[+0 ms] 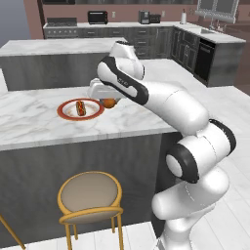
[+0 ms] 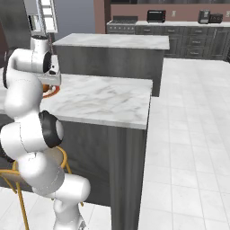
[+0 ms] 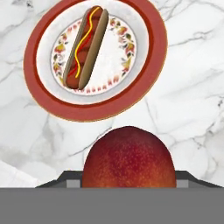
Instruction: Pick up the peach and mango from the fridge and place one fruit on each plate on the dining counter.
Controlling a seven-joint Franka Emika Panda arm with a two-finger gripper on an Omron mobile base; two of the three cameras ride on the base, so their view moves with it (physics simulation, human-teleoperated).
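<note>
My gripper (image 1: 108, 101) is shut on the peach (image 1: 110, 103), a red-orange fruit, just above the dining counter (image 1: 29, 122). The peach hangs right beside the red-rimmed white plate (image 1: 62, 113), off its right edge. A hot dog (image 1: 80, 107) lies on that plate. In the hand view the peach (image 3: 128, 155) sits low between the jaws of the gripper (image 3: 128, 180), with the plate (image 3: 154, 57) and hot dog (image 3: 85, 46) beyond it on the marble. From the right, the arm covers most of the gripper (image 2: 48, 85); a sliver of peach (image 2: 45, 87) shows. The mango is out of view.
A gold-legged round stool (image 1: 90, 194) stands in front of the counter's dark base. A second marble island (image 1: 58, 46) lies behind the counter. Dark wall cabinets (image 1: 146, 34) with appliances run along the back. The counter's right end (image 2: 146, 103) drops to open tiled floor.
</note>
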